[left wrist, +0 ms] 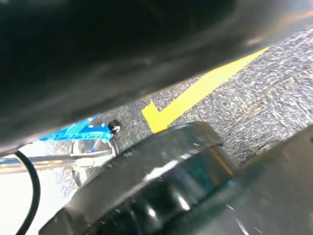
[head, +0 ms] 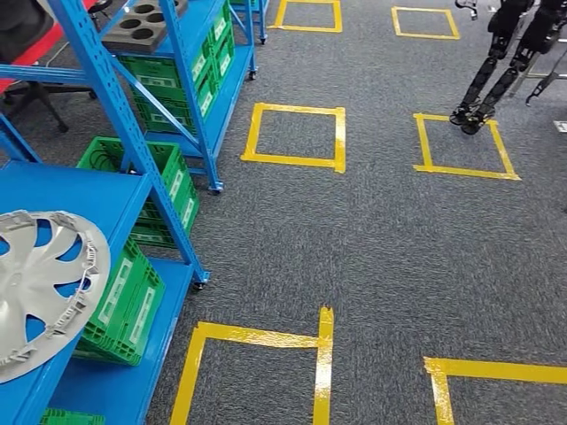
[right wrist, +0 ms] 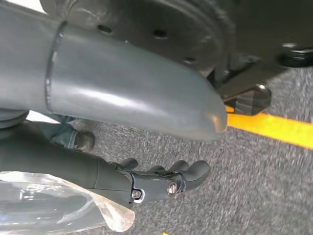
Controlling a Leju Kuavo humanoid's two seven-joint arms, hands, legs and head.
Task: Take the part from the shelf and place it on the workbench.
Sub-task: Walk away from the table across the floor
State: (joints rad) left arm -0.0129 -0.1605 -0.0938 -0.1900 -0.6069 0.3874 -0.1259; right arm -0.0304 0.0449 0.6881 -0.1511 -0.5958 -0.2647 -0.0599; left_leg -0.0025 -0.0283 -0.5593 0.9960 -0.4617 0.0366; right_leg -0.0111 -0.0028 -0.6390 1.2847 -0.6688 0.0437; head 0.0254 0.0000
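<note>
1. Grey carpet floor (head: 401,248) fills most of the head view, marked w/ yellow tape squares (head: 298,135).
2. Blue metal shelf unit (head: 100,190) runs along the left side, w/ a second blue rack (head: 200,53) further back.
3. Green plastic crates (head: 124,310) sit on the lower shelf levels; more green crates on the far rack.
4. The part, a silver wheel cover (head: 43,288), lies flat on the near blue shelf top at lower left, partly overhanging the shelf edge. No hand touches it.
5. Dark grey moulded tray (head: 143,22) w/ round holes rests on top of the far rack.
6. Legs of another dark robot (head: 498,62) stand at upper right, feet on a tape square.
7. Right hand (right wrist: 162,183), in right wrist view: hangs over the carpet, dark fingers (right wrist: 191,171) lightly curled, close together, holding nothing.
8. Left hand: left wrist view is blurred & dark; can't tell finger state.
</note>
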